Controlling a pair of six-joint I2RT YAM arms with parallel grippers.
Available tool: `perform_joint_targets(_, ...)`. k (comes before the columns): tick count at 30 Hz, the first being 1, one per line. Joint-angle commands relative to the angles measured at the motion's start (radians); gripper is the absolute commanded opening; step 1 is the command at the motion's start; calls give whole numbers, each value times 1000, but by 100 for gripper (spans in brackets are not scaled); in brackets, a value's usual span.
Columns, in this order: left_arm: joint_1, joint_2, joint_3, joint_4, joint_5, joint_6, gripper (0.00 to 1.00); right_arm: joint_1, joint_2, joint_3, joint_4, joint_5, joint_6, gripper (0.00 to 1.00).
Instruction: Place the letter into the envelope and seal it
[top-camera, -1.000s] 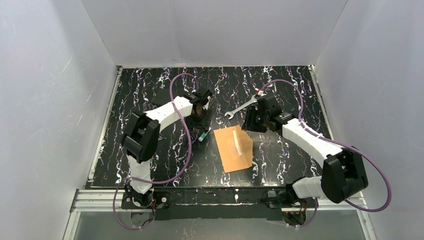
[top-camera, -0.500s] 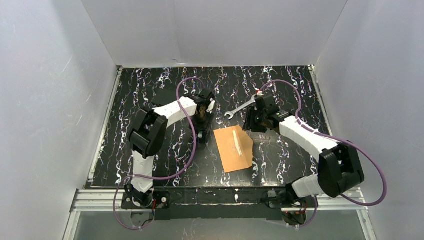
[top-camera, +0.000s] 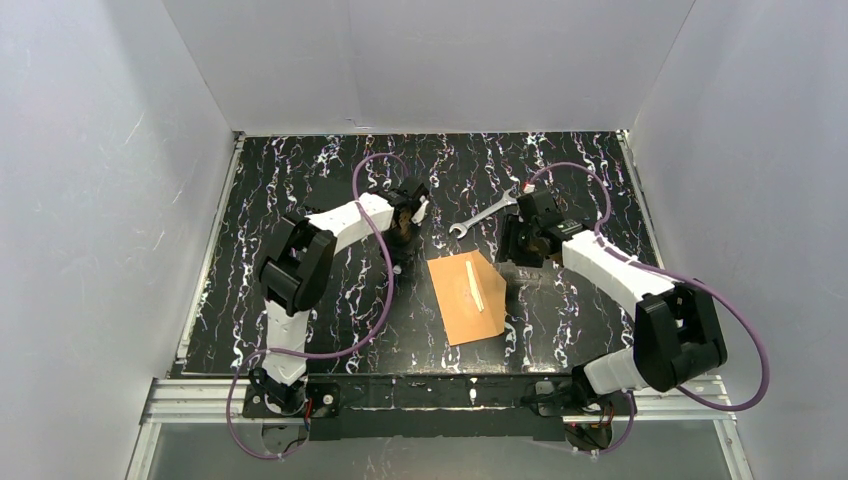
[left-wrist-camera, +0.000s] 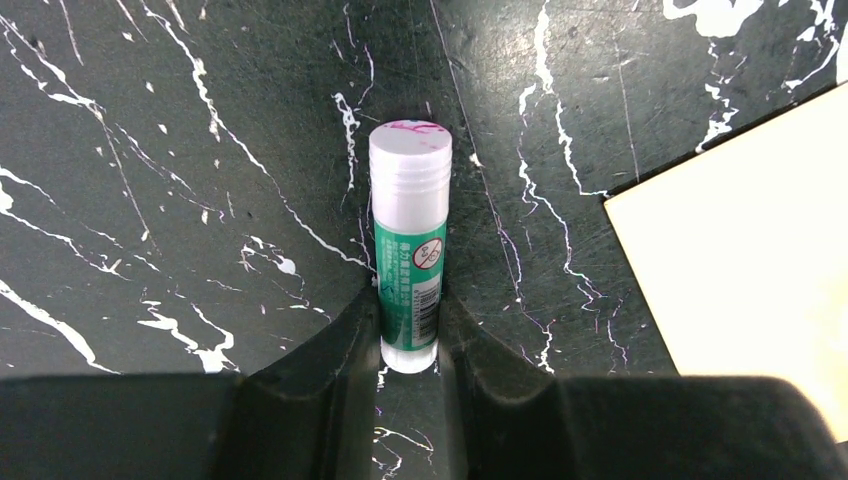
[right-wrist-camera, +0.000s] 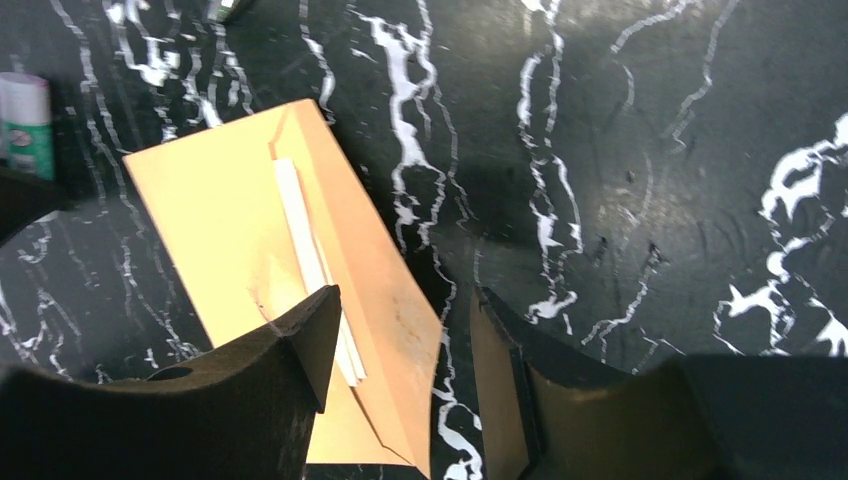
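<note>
Your left fingers (left-wrist-camera: 340, 365) pinch the bottom end of a glue stick (left-wrist-camera: 410, 270) on the counter (top-camera: 300, 190), near the envelope (right-wrist-camera: 210, 210). Your right fingers (right-wrist-camera: 290, 345) are spread wide, one over the envelope's edge and one over bare counter. The envelope lies flat mid-counter, with a pale strip (right-wrist-camera: 305, 240) along its crease.

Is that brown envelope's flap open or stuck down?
Open. The envelope lies flat with its pointed flap spread out sideways on the table, uncovering a pale strip along the fold.
</note>
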Motion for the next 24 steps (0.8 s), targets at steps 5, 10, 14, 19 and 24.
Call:
perform_joint_targets(5, 35, -120, -17, 72, 212, 45, 0, -19, 39, -46, -21, -101, -47, 62)
perform_joint_targets(10, 44, -177, 2, 75, 309, 54, 0, -19, 136, -35, -8, -256, -127, 63)
perform_joint_targets(14, 56, -232, 1, 76, 317, 34, 0, -19, 170, -34, 28, -268, -132, 58)
perform_joint_targets(19, 75, -302, -21, 73, 310, 26, 0, -19, 180, -77, 163, -351, -70, 31)
perform_joint_targets(24, 91, -348, -35, 59, 299, 26, 0, -16, 207, -149, 365, -387, 77, 10)
